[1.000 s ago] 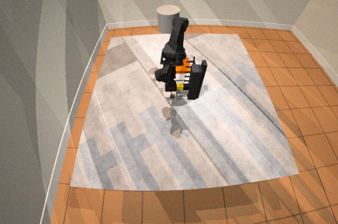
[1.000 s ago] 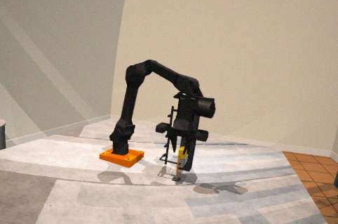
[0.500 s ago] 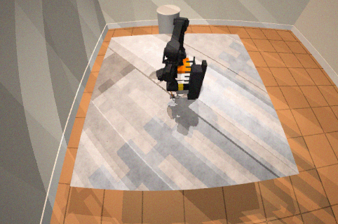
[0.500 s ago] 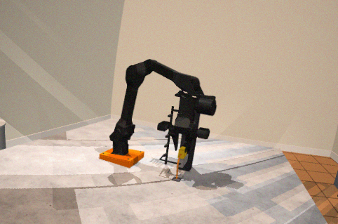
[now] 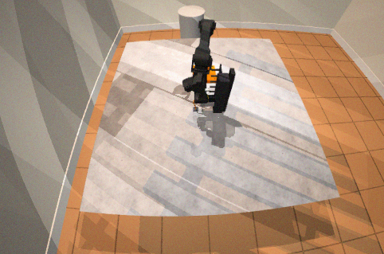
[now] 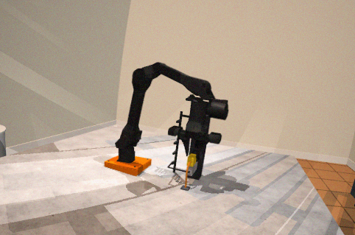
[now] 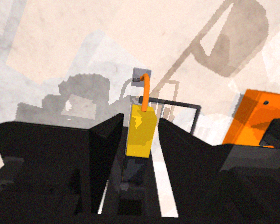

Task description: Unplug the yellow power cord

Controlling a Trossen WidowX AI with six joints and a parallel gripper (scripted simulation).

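One plug (image 7: 140,131) upright between fingers, cord (image 7: 145,88) downward.
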